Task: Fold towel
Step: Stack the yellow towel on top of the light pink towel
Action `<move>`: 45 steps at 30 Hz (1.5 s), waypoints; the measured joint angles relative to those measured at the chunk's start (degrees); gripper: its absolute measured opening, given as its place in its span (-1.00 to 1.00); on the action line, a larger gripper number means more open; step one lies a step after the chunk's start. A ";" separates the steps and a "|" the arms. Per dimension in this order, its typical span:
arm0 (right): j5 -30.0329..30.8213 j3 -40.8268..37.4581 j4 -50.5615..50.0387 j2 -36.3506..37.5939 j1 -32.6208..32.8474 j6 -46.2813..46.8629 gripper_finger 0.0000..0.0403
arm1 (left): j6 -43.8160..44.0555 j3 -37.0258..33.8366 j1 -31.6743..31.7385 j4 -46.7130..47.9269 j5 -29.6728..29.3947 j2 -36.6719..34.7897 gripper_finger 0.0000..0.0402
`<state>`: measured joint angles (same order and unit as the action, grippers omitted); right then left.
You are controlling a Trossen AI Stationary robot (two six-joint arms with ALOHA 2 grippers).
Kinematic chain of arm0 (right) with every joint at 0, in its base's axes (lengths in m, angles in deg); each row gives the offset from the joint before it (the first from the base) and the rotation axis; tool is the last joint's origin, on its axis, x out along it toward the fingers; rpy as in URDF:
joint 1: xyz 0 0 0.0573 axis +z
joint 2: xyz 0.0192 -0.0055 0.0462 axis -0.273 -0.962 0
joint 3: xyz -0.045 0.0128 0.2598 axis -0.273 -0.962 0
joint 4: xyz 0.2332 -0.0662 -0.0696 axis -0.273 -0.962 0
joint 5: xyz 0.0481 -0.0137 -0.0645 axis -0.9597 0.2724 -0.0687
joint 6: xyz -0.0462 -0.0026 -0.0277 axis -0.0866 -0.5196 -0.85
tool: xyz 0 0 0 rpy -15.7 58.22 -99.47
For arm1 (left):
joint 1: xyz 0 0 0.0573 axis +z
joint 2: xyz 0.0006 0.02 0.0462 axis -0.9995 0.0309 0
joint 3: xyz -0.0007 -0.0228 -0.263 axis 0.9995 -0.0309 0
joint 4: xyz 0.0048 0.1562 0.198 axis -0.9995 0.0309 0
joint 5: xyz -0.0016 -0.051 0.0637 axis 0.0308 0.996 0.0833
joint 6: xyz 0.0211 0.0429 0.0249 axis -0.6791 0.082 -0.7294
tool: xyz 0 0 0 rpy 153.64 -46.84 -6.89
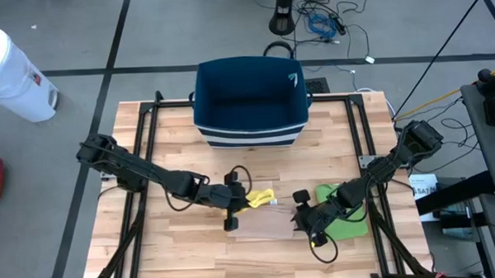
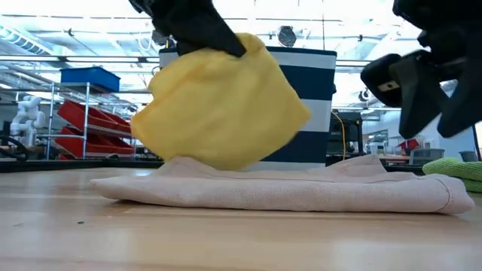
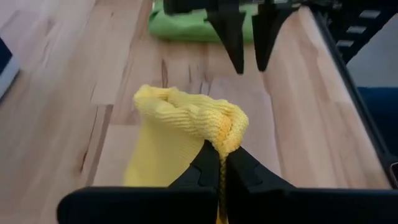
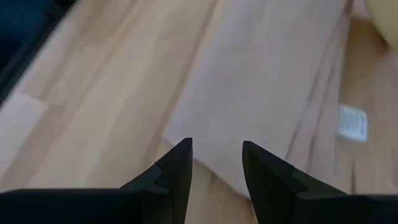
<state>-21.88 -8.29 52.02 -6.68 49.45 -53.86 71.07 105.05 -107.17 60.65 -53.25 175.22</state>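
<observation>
While both arms reach in over the wooden table (image 1: 160, 241), the scene reads as follows.
Left gripper (image 3: 221, 163): fingers pinched tight on a yellow towel (image 2: 222, 102), lifting it above the table's middle.
Yellow towel: bunched, hanging down onto a beige towel (image 2: 286, 188).
Beige towel: folded flat on the table's near side.
Right gripper (image 4: 216, 163): fingers parted, holding nothing, just above the beige towel's edge.
Green towel (image 1: 342, 210): beside the right gripper.
Blue bin (image 1: 250, 102): at the far side.

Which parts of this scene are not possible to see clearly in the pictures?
- Inside of the blue bin: low view, the yellow cloth covers its front.
- Green cloth: high view, the right arm lies over it; low view, cut by the edge.
- Label on the beige towel: right wrist view, blurred.
</observation>
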 joint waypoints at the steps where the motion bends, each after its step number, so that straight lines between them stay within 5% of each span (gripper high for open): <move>1: 0.75 0.00 -0.87 0.02 0.32 0.64 -0.35 | -0.01 0.81 0.00 0.82 0.00 0.72 -1.00; 11: 7.45 0.00 -11.35 6.27 2.92 5.29 -0.35 | 1.54 5.67 -0.32 -0.47 4.92 12.39 -0.99; 25: 9.26 0.02 -28.65 14.47 6.64 12.50 -0.35 | 0.01 9.57 -0.61 -2.04 5.14 16.03 -0.96; 38: 6.64 0.01 -32.40 14.47 9.21 19.08 -0.35 | 0.21 9.51 -0.11 -16.24 14.81 25.86 -0.50; 45: 6.91 0.01 -33.00 14.47 9.64 19.43 -0.35 | 0.26 9.49 -0.70 -18.45 14.61 26.87 -0.35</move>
<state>-14.96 -8.27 19.02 7.79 59.10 -34.43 71.33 114.54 -107.87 42.20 -38.64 202.09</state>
